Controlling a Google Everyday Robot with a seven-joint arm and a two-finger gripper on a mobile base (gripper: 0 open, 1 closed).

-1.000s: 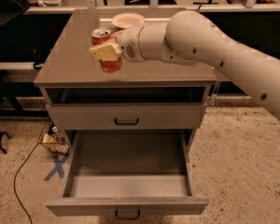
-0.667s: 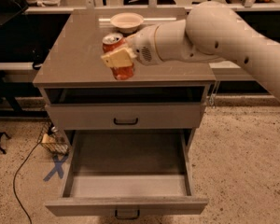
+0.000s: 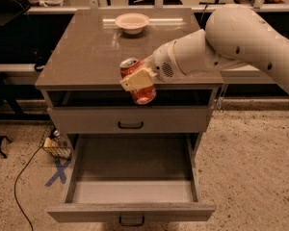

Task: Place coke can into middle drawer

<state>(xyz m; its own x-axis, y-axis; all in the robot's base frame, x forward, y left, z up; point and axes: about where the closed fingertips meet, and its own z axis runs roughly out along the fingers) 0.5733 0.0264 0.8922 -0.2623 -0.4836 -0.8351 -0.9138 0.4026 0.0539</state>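
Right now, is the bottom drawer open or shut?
Open: the drawer is pulled out, its floor showing. The gripper holds the can high above it.

Your camera looks steeply down on the cabinet from its front, close; the gripper, clasping the coke can, hangs mid-frame.

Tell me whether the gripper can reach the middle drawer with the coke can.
Probably yes: the gripper, shut on the coke can at the front edge of the cabinet top, is above the middle drawer, which is shut; nothing lies between.
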